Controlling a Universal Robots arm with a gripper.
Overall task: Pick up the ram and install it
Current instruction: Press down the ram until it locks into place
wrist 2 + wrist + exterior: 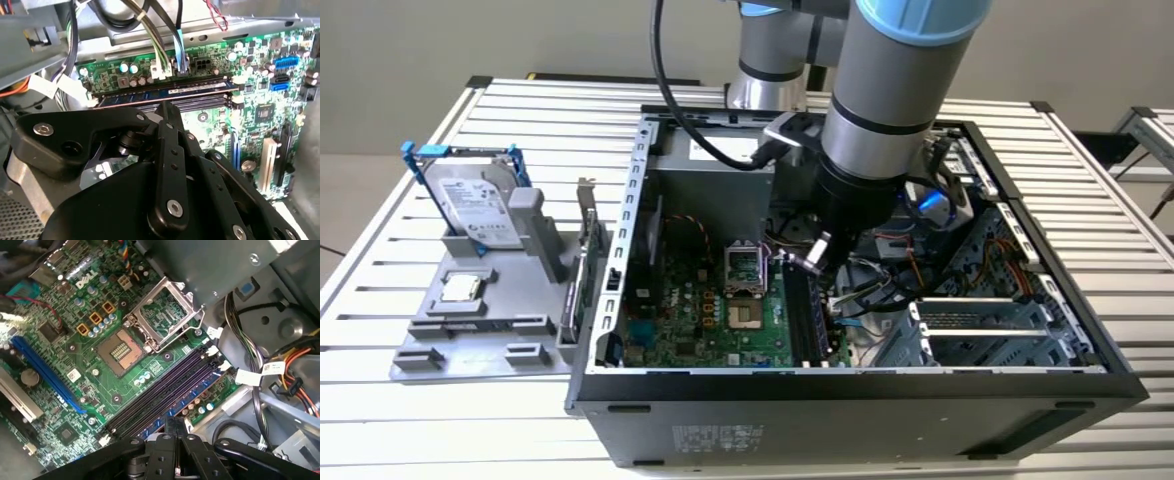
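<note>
Reaching down into the open black computer case, the black gripper hovers over the dark memory slots of the green motherboard. The ram, a long thin bluish-green stick with dark chips, sits upright in one slot beside the gripper's fingertip. Whether the fingers are parted or closed I cannot tell.

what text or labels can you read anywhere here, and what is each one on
White mark on the motherboard, first wrist view: a maker's logo, not spelled out here.
Label on the hard drive, exterior view: too small to read.
Sticker on the ram, second wrist view: too blurred to read.
White cable tags, first wrist view: print too small to read.
Label on the computer case front wall: too blurred to read.
</note>
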